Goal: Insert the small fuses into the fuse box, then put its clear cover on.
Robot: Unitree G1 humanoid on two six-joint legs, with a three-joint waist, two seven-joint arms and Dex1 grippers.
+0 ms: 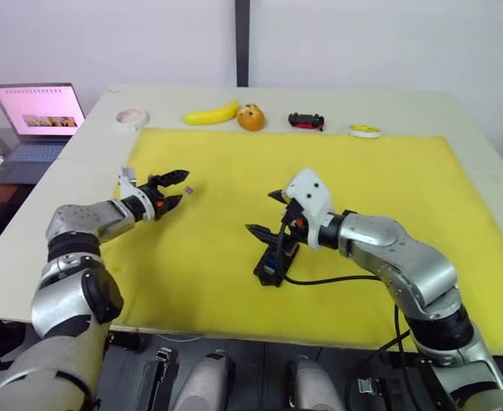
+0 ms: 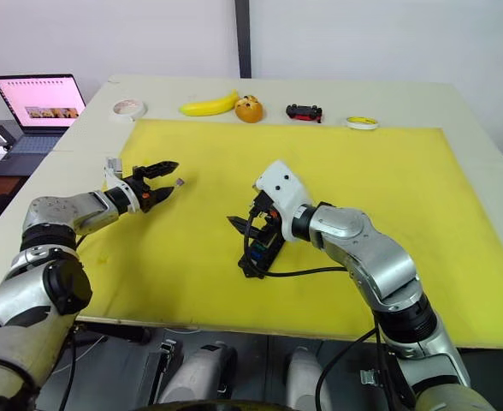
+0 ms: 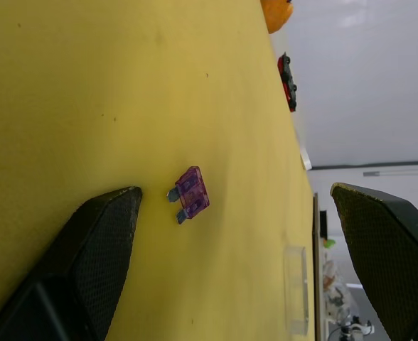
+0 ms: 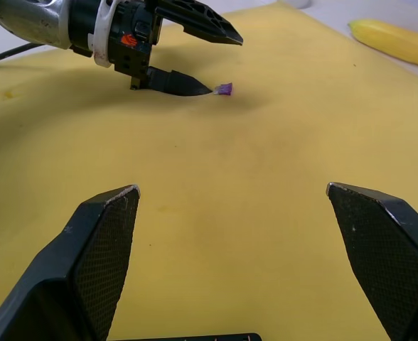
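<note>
Wide yellow mat [image 1: 363, 282] spread over a pale table [image 1: 457, 107]. Near the mat's middle, right gripper [image 4: 230, 206] spread wide and empty, hovering just above the black fuse box [image 1: 273, 264]. Toward the mat's left side, left gripper [image 3: 237, 206] likewise parted and empty, flanking a tiny purple fuse [image 3: 190, 192] lying flat on the mat, one fingertip [image 4: 195, 88] just beside it. Faintly visible beyond, the clear cover [image 3: 296, 288] on the mat. Likely trouble: closing on so thin and flat a fuse could flick it away or pinch it askew, spoiling slot alignment; cover easy to overlook or nudge
</note>
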